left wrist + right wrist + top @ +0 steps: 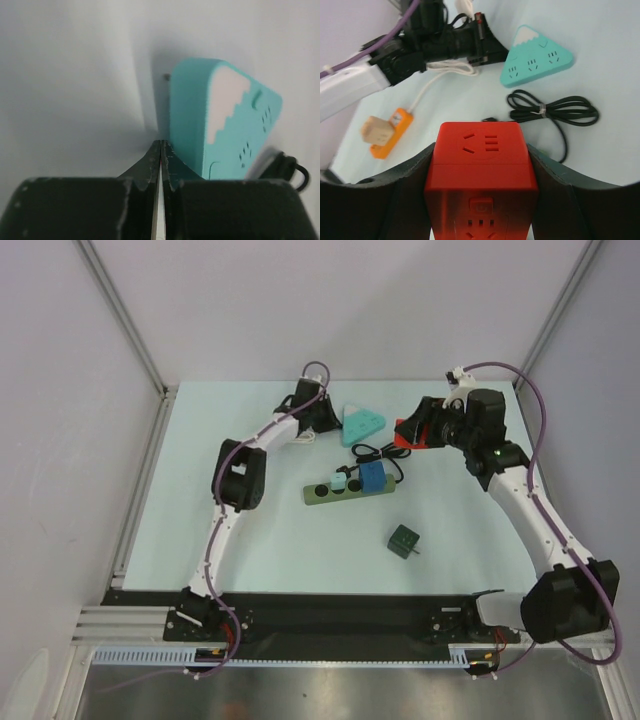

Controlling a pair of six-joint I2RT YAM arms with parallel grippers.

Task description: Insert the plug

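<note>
My right gripper [418,430] is shut on a red cube socket [407,433] and holds it at the far right of the table; the wrist view shows the cube [482,165] squeezed between both fingers of the gripper [481,148]. My left gripper [322,425] is shut and empty, its tips [161,142] right beside a teal triangular power strip [361,422] [200,125] [537,62]. A green power strip [350,492] lies mid-table with a blue plug [370,478] and a small teal plug [340,481] in it.
A coiled black cable [378,453] [555,107] lies between the teal strip and the green one. A dark green cube plug [403,540] sits nearer me. An orange adapter [390,132] with a beige plug and white cord lies under the left arm [395,55].
</note>
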